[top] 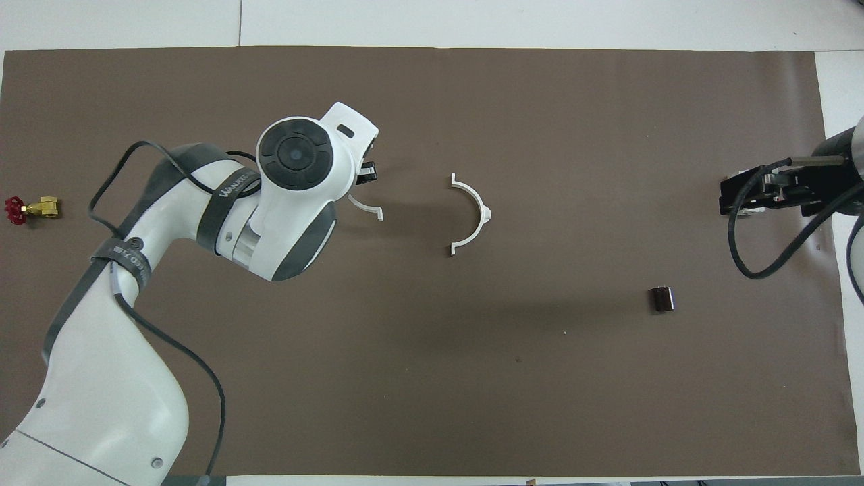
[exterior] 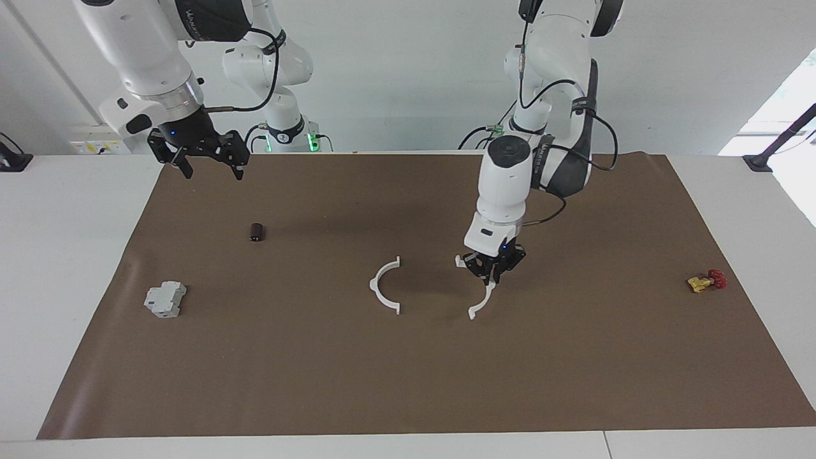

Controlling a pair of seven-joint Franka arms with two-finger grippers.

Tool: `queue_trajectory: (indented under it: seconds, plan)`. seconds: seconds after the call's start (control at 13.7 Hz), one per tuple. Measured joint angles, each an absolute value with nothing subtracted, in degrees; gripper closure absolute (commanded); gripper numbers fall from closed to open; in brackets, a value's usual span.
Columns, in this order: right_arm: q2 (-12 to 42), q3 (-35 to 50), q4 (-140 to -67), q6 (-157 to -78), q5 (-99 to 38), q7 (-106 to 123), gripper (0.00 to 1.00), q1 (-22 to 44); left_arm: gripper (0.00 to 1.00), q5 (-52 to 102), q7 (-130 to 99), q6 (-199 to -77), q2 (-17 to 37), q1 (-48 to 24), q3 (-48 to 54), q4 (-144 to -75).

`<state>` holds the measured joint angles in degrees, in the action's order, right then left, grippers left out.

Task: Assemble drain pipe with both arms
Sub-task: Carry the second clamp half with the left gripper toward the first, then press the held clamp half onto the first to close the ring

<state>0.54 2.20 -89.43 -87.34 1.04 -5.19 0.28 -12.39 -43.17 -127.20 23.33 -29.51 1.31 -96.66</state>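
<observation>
Picking-up step near the bench's middle, left gripper [exterior: 492, 270] closed on one white half-ring [exterior: 479, 299], other half-ring [exterior: 385, 287] lying just beside, right gripper [exterior: 207, 159] waiting open above the mat's edge; next, sliding the halves together

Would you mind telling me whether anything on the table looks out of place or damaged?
Nothing looks damaged or spilled. The two white half-rings are apart: the left gripper holds one half-ring above the brown mat, the other half-ring lies free beside it. The right gripper waits above the mat's edge.
</observation>
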Motion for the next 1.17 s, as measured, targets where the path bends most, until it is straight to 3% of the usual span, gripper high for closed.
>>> queue_trajectory:
  seconds: [0.29, 1.17]
  plan:
    - [0.6, 2.2, -89.4, -87.3, 1.0, -2.8, 0.0, -1.1, 1.0, -15.2, -44.6, -127.7, 27.4, -33.4, 1.3, -94.2]
    - [0.6, 2.7, -89.4, -87.3, 1.0, -0.5, 0.0, -4.6, 1.0, -16.2, -44.6, -132.1, 29.7, -38.0, 1.4, -95.4]
